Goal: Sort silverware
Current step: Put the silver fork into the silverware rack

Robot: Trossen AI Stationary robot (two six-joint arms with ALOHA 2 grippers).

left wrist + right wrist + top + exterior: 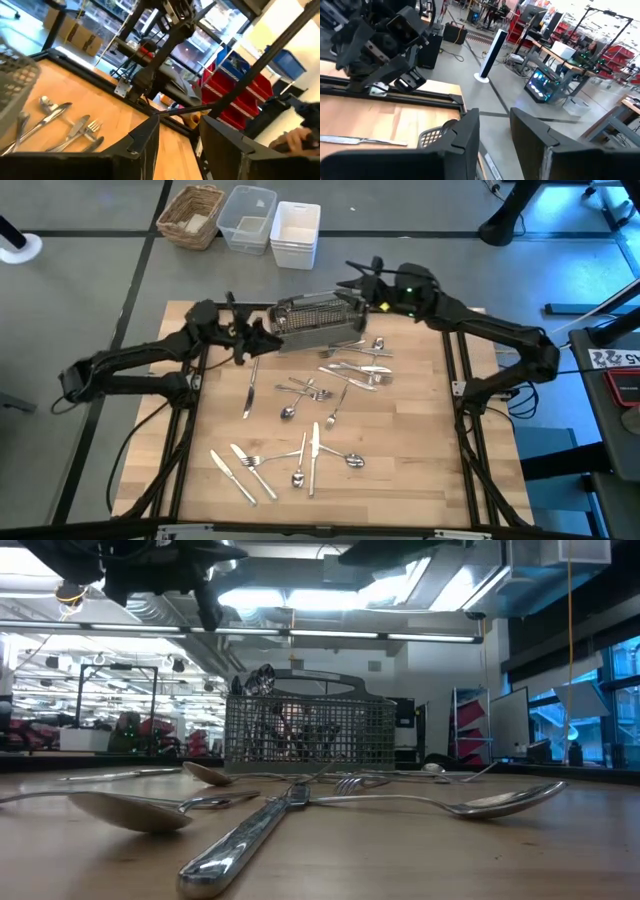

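Low view puts a knife handle (250, 835) and two spoons (130, 808) nearest the lens, the left spoon's handle cut off at the edge, with the grey mesh caddy (308, 730) standing behind them; a few utensil ends rise above its rim, but which kinds they are is hard to make out through the mesh.

From above, the caddy (318, 320) sits at the far middle of the wooden table (480, 470). On the near side of the caddy the silverware (300, 448) lies loose: a cluster of knives, forks and spoons closest to the table's front edge, a fork and spoon group (305, 392) midway, a lone knife (249, 390) toward the left arm's side, and a tangle (358, 370) just beside the caddy's right end.

The left gripper (262, 338) hovers at the caddy's left end, its fingers (145, 142) a moderate gap apart and holding nothing. The right gripper (362, 280) hangs at the caddy's far right corner, its fingers (462, 145) likewise parted a little and empty; the caddy's rim (434, 135) shows just past them. All the loose pieces lie on the near side of both grippers, apart from them.
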